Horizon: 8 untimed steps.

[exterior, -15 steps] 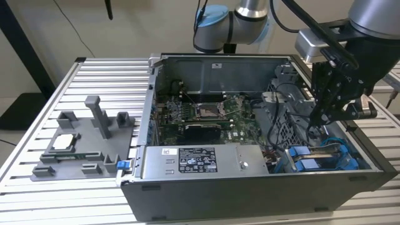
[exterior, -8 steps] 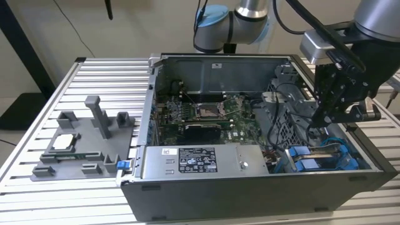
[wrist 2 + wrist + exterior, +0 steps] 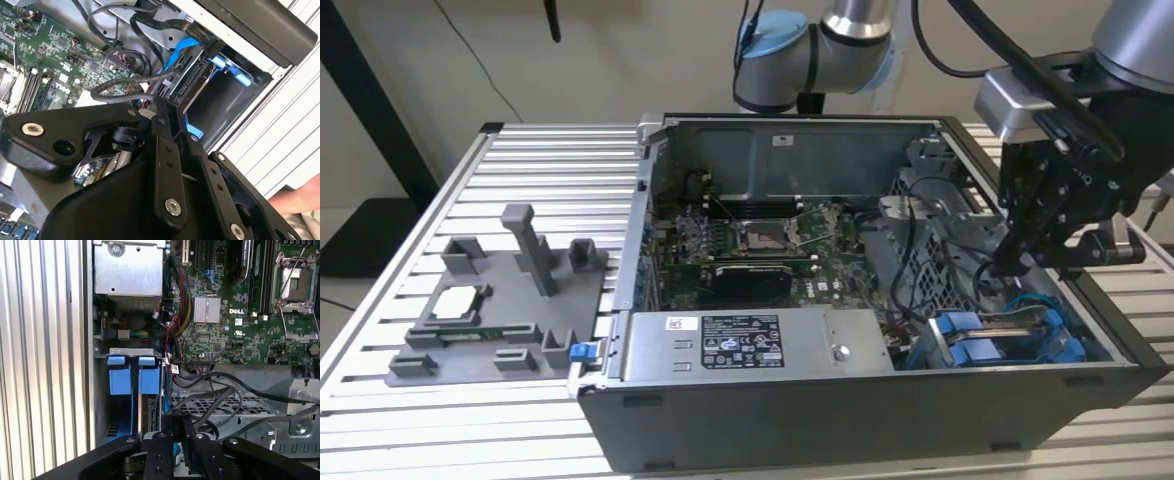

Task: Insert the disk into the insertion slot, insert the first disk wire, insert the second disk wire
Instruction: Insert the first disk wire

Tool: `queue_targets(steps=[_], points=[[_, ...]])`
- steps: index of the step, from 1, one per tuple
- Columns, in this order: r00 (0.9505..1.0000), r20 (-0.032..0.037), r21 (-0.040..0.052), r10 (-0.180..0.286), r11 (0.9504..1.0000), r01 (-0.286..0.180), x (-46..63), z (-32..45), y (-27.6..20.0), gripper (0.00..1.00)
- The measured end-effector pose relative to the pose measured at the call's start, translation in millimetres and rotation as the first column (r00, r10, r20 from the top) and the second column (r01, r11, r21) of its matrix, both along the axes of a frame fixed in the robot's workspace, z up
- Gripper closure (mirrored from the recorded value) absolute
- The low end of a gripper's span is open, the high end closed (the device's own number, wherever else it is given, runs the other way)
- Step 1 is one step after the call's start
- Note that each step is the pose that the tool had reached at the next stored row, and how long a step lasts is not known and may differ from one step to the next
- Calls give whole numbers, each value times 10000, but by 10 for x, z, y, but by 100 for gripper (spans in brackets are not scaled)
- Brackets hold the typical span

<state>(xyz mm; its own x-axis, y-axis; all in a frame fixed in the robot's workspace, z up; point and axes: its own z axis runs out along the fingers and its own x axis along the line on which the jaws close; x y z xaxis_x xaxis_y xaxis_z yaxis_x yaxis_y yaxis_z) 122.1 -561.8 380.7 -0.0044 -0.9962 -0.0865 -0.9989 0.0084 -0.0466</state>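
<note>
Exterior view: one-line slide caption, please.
Gripper hangs over the blue drive carriers in the open computer case on the slatted table.

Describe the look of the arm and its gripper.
The arm is silver-grey tubing with light-blue joint caps and black cables looped along it. The gripper is matte black, built of bolted linkage bars with silver screw heads.

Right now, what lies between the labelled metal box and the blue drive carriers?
A bundle of red and black wires, seen in the exterior view.

Black cables (image 3: 210,374) crowd one side of the drive bay (image 3: 131,351) (case wall (image 3: 89,365) hems the other), just beneath the gripper (image 3: 1025,258).
</note>
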Motion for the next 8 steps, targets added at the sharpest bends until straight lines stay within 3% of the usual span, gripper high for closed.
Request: queue_targets(steps=[8], points=[[9998,-190,-1,1,10000,-1,90,-20,-41,100]])
